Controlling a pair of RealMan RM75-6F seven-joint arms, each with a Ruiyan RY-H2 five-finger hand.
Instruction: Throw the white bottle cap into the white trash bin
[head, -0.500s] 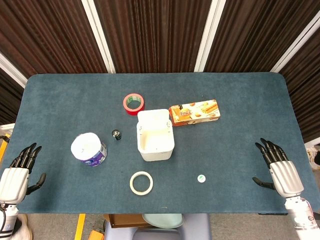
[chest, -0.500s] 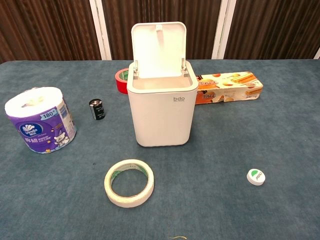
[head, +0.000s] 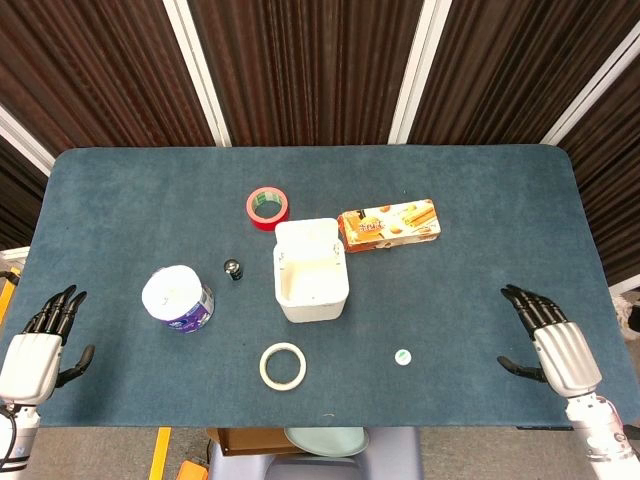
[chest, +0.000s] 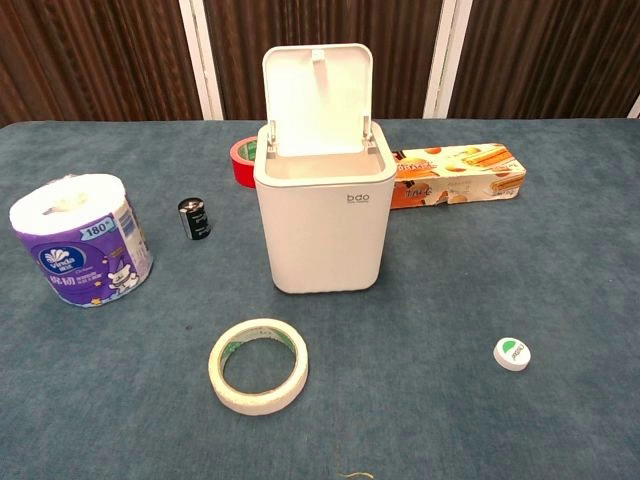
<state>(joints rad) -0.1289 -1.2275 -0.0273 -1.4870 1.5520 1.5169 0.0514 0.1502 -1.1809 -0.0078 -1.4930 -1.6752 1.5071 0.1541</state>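
Observation:
The white bottle cap (head: 402, 356) (chest: 511, 353), with a green mark on top, lies on the blue table in front and to the right of the white trash bin (head: 310, 272) (chest: 322, 215). The bin stands mid-table with its lid flipped up and open. My right hand (head: 547, 337) hovers over the table's right front edge, fingers spread, holding nothing, well to the right of the cap. My left hand (head: 40, 341) is at the left front edge, open and empty. Neither hand shows in the chest view.
A white tape ring (head: 283, 365) lies before the bin. A toilet paper roll (head: 177, 297) and a small black battery (head: 233, 268) sit left of it. Red tape (head: 267, 207) and a snack box (head: 389, 224) lie behind it.
My right hand has shifted a little left and inward toward the cap. My left hand has barely moved. The objects on the table are unchanged.

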